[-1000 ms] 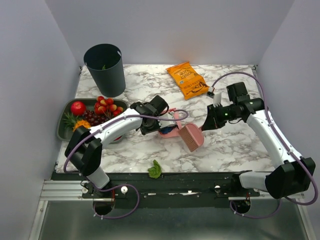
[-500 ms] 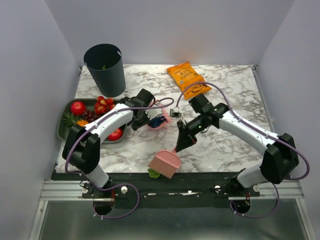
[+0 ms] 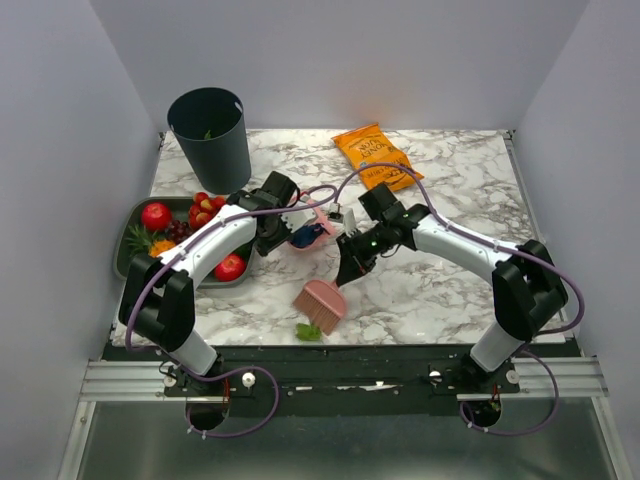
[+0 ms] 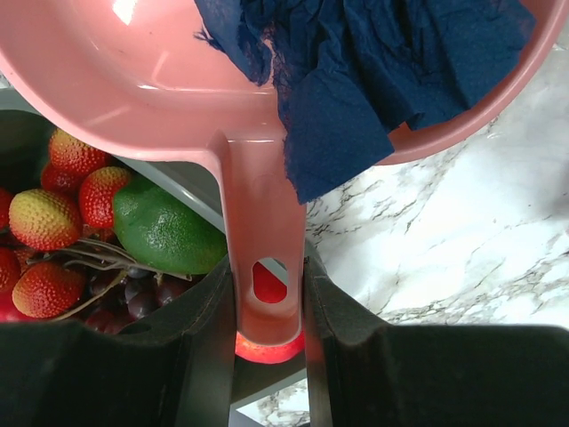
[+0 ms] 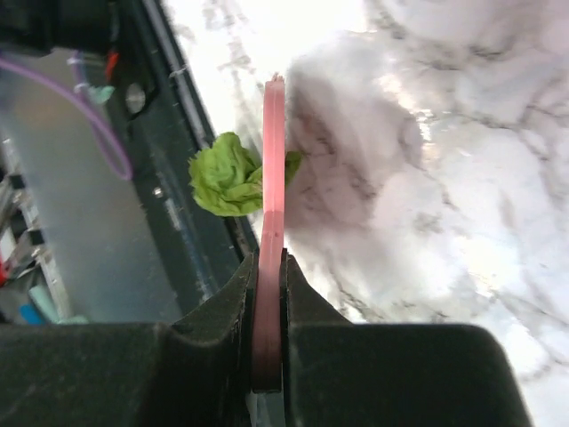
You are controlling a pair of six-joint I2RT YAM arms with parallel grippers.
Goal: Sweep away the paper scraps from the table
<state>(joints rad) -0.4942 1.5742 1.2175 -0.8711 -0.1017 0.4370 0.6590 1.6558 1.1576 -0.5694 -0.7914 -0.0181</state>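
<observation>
My left gripper [image 3: 288, 226] is shut on the handle of a pink dustpan [image 3: 312, 231], seen close in the left wrist view [image 4: 133, 80], where the gripper [image 4: 269, 320] clamps the handle. A dark blue paper scrap [image 4: 373, 71] lies in the pan [image 3: 305, 239]. My right gripper [image 3: 349, 263] is shut on the thin handle of a pink brush [image 3: 320, 304], edge-on in the right wrist view [image 5: 274, 178] between my fingers [image 5: 268, 302]. A green paper scrap [image 3: 309, 331] lies at the marble table's [image 3: 440, 290] front edge, just beyond the brush head [image 5: 227, 173].
A dark bin [image 3: 210, 135] stands at the back left. An orange snack bag [image 3: 377, 158] lies at the back. A grey fruit tray [image 3: 125, 262] with toy fruits sits left, under the dustpan's handle; a lime [image 4: 164, 236] shows there. The black front rail [image 3: 400, 352] is near.
My right arm swung the brush from the table's middle down-left to the front edge beside the green scrap. My left arm carried the dustpan left, toward the fruit tray.
</observation>
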